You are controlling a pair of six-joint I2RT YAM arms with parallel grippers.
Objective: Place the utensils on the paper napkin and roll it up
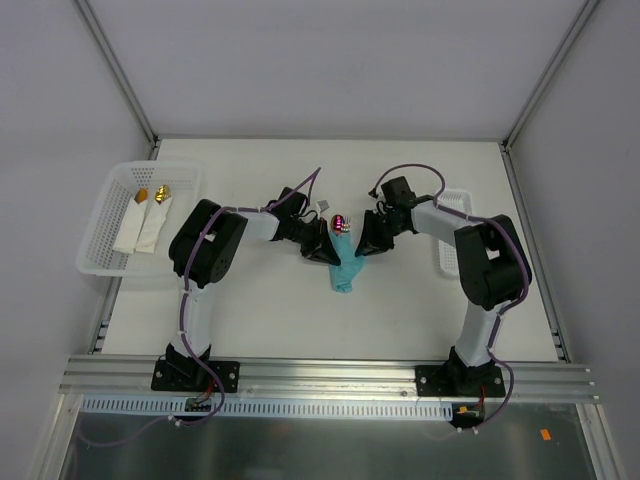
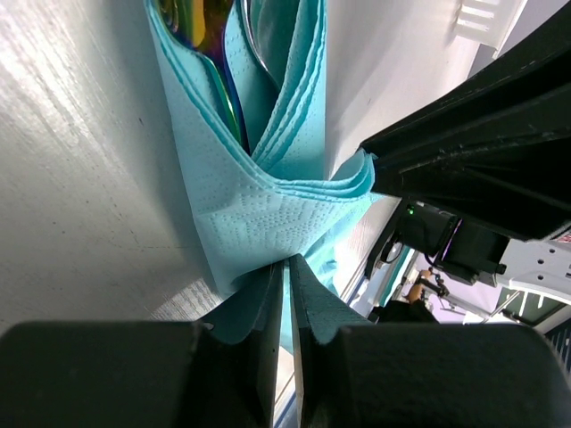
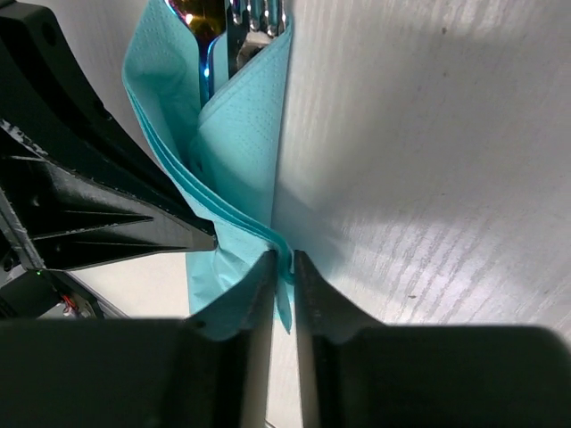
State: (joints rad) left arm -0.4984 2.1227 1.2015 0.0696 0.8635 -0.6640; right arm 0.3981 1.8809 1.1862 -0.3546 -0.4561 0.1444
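Observation:
The teal paper napkin (image 1: 345, 268) lies mid-table, folded lengthwise round the utensils (image 1: 342, 222), whose shiny purplish heads stick out at its far end. My left gripper (image 1: 322, 247) presses in from the left and my right gripper (image 1: 366, 243) from the right. In the left wrist view the napkin (image 2: 259, 205) wraps the utensils (image 2: 207, 40), and the left gripper (image 2: 287, 263) is shut on a fold of it. Seen from the right wrist, the right gripper (image 3: 284, 259) pinches the napkin's (image 3: 241, 134) layered edge below the fork and spoon heads (image 3: 243, 20).
A white basket (image 1: 100, 250) at the left table edge holds two white rolled napkins (image 1: 145, 222) with gold-tipped cutlery. Another white basket (image 1: 458, 205) sits at the right, partly behind the right arm. Metal frame posts stand at the back corners.

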